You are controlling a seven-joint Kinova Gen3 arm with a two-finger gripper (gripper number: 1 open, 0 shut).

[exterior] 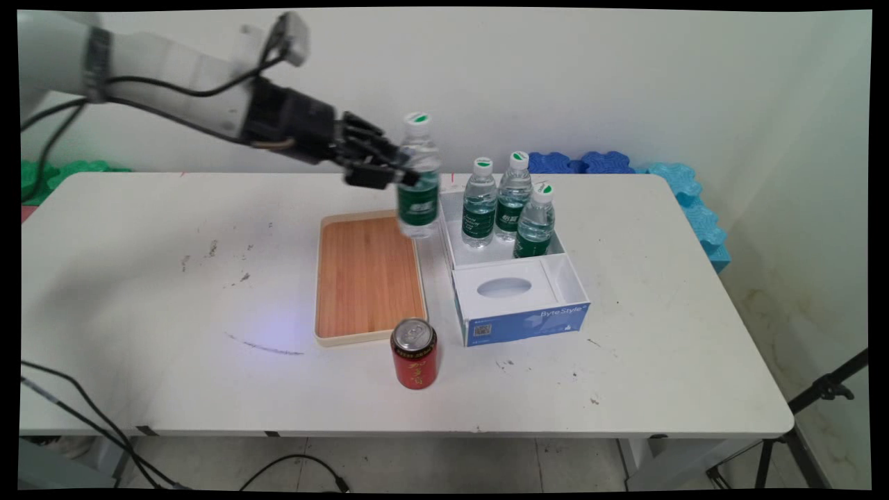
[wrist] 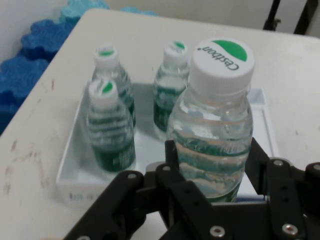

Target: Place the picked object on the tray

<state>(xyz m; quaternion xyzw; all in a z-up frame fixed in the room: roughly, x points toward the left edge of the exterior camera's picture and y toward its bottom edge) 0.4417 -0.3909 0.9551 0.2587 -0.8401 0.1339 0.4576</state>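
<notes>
Your white table (exterior: 139, 292) carried a wooden tray (exterior: 368, 278) at centre, and at its 3 o'clock a white-and-blue box (exterior: 517, 295) lettered "ByteStyle", holding three water bottles (exterior: 514, 198). At the tray's 6 o'clock stood a red can (exterior: 414, 354). Your gripper (exterior: 399, 170) was clenched on a fourth bottle (exterior: 419, 180), upright, long axis vertical, lifted above the tray's far right corner, at the box's 9 o'clock. Its cap (wrist: 221, 62) read "Cestbon".
</notes>
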